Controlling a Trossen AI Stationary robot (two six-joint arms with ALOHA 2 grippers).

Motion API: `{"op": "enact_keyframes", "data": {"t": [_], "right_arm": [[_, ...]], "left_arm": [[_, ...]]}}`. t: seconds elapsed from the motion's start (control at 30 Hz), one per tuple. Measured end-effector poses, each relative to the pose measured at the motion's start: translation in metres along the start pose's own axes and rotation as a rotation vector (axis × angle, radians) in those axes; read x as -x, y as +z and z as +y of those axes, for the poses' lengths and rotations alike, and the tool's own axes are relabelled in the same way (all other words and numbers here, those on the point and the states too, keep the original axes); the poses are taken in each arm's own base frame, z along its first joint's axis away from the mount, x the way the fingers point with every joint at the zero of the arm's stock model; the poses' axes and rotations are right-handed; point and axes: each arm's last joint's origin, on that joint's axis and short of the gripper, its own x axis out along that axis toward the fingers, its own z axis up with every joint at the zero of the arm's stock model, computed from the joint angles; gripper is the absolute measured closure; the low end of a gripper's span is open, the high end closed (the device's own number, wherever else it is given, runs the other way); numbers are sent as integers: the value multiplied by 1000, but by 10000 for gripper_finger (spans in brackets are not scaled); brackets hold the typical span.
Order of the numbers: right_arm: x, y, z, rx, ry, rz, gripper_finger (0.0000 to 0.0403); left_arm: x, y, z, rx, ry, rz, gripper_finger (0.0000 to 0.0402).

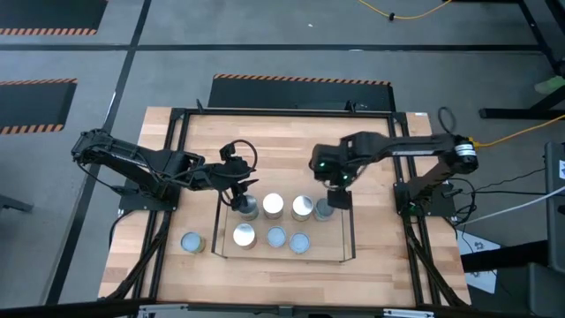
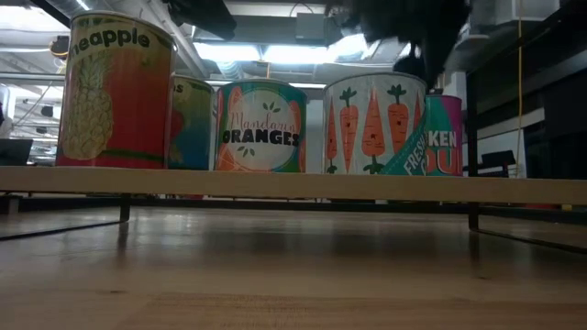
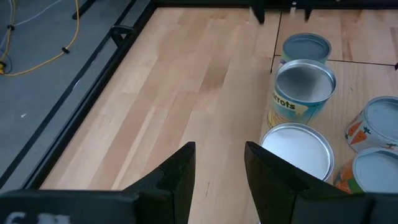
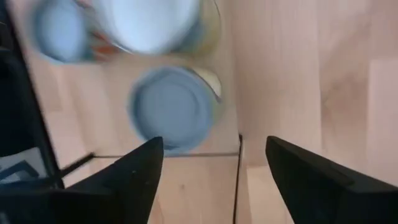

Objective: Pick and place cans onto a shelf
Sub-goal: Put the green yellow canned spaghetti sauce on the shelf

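The light-wood shelf (image 1: pixel 346 231) with its black wire frame holds several cans standing upright on their bases in two rows. One more can (image 1: pixel 192 242) stands on the tabletop to the left of the shelf. My left gripper (image 1: pixel 237 189) is open and empty over the shelf's far left corner, beside a white-topped can (image 3: pixel 295 152). My right gripper (image 1: pixel 336 196) is open and empty above the far-right can (image 1: pixel 324 211), whose pale-blue top (image 4: pixel 174 109) shows just ahead of its fingers. The low view shows pineapple (image 2: pixel 115 92), oranges (image 2: pixel 261 124) and carrots (image 2: pixel 371 124) labels.
A black metal frame (image 1: pixel 265 112) runs around the working area on the tabletop. Bare wood lies beyond the shelf toward the far edge (image 1: pixel 282 141). Both arm bases stand at the table's left and right sides.
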Motion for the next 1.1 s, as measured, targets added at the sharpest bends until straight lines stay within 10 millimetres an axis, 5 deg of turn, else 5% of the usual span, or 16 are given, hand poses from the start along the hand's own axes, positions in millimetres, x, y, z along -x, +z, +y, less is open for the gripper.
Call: {"op": "enact_keyframes", "data": {"t": [0.27,0.47,0.7,1.1], "right_arm": [[74,-34,13,109,-26,-228,115],[99,-71,11,131,-87,-393,115],[95,-98,6,161,-66,-508,115],[57,-113,-5,164,-13,-527,115]], "left_arm": [[0,0,0,0,0,0,269],[0,0,0,0,0,0,269],[0,0,0,0,0,0,269],[0,7,0,81,6,-64,269]]}}
